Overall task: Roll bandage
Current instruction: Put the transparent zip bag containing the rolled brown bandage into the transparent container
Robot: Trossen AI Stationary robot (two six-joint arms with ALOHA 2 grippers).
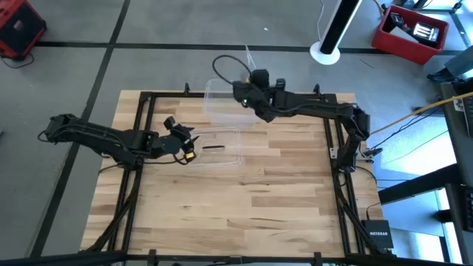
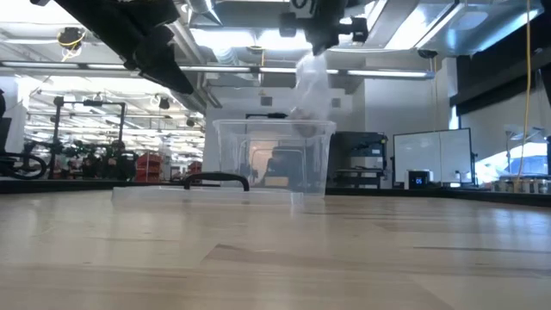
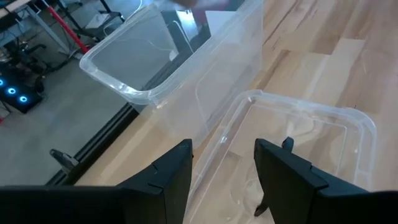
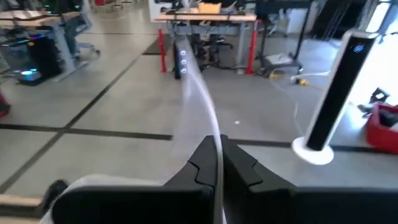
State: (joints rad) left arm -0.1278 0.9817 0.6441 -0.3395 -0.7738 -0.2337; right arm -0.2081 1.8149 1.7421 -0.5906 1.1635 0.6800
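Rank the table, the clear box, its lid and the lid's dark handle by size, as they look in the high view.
1. Table: by far the largest.
2. Box and lid: they look about alike, so I do not rank them.
3. Handle: the smallest.

Two arms, matte black throughout, slim jointed links with bulkier rounded housings at joints. Black cables looped along both. Left arm [image 1: 103, 137]: small yellow marking near wrist. Right arm [image 1: 310, 107]: boxy black camera block atop wrist. Fingers [image 3: 171, 180] flat, angular, dark plastic, squared tips; right pair [image 4: 202, 165] likewise black, wedge-shaped.
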